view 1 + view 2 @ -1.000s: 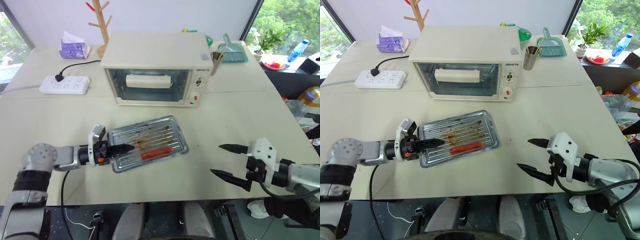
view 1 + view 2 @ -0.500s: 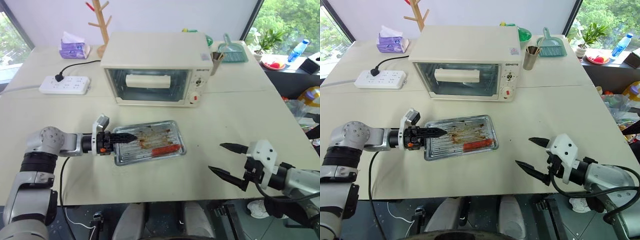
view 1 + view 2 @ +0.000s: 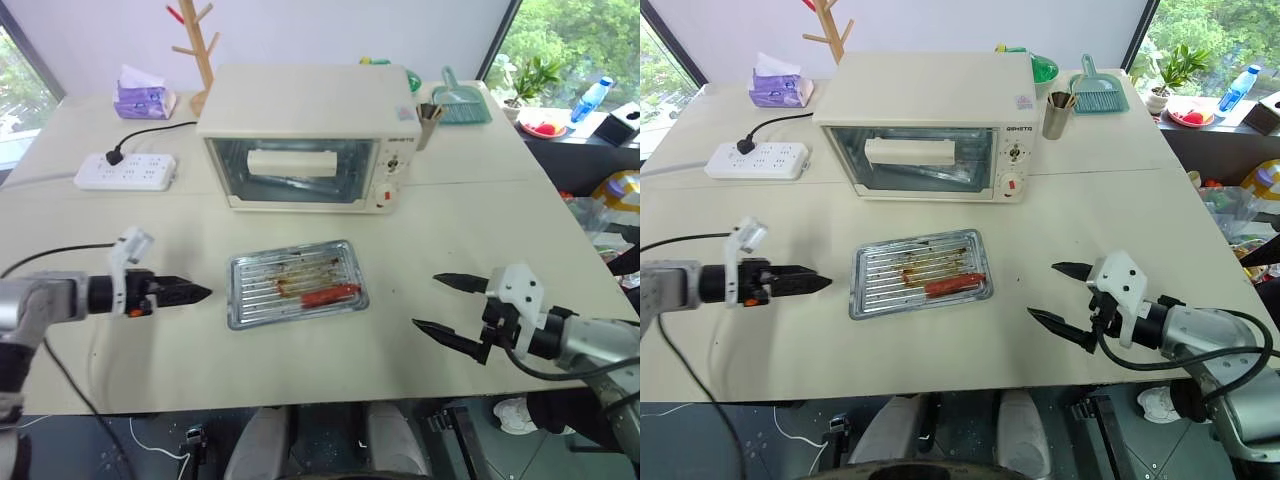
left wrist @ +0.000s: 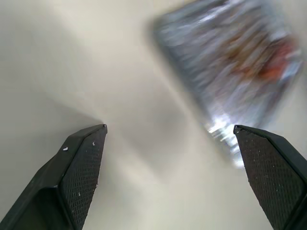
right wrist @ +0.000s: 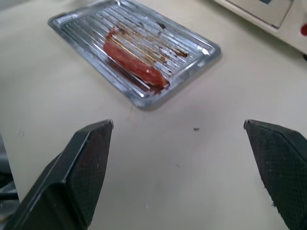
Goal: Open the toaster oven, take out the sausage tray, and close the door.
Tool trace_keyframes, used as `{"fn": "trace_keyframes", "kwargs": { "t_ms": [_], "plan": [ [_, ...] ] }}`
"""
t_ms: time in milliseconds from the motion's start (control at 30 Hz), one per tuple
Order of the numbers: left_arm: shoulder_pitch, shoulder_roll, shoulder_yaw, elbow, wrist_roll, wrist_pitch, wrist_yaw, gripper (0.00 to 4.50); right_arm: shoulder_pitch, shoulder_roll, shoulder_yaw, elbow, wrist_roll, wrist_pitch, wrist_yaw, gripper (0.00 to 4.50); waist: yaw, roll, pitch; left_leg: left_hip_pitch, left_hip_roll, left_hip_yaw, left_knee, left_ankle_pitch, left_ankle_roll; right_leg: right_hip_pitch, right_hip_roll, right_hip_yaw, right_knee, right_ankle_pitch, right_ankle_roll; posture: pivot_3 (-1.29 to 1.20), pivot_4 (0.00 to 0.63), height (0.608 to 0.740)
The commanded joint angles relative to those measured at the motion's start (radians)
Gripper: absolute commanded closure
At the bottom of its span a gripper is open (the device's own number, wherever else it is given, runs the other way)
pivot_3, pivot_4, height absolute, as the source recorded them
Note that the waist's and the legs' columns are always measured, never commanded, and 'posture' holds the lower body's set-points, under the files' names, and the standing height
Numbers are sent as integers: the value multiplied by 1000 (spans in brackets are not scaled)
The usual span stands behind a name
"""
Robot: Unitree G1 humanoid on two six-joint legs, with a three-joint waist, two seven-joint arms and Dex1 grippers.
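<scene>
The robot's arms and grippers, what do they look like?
Both arms are silver-grey metal with black cables alongside. The left gripper has black pointed jaws, a white bracket on top and an orange mark on its wrist. The right gripper has long black tapered jaws with textured pads, under a white angular housing.

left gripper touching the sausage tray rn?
Apart. In the left eye view the left gripper sits off the sausage tray, with bare table between its tips and the tray's rim. The left wrist view shows its fingers open.
</scene>
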Motion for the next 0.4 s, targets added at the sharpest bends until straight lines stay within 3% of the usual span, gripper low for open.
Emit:
{"fn": "trace_keyframes", "kwargs": {
  "t_ms": [33, 233, 400],
  "plan": [
    [56, 72, 157, -147, 14, -173, -122, 42, -63, -40, -18, 24, 32, 9, 50, 0, 2, 0, 0, -1, 0, 0, 0, 0, 0, 0, 0, 0, -1, 0, 0, 0, 150, 740],
    [79, 164, 330, -315, -102, -96, -255, 42, -181, -132, -18, 64, 130, 121, 160, 0, 1, 0, 1, -4, 0, 4, 1, 0, 0, 1, -4, -5, -4, 0, 0, 0, 150, 740],
    [136, 213, 381, -373, -67, -125, -330, 42, -279, -192, 7, 106, 179, 194, 238, 0, -7, 3, 2, -3, 1, 6, -1, 0, 2, 0, -3, -5, -4, 0, 0, 0, 150, 740]
  ]
}}
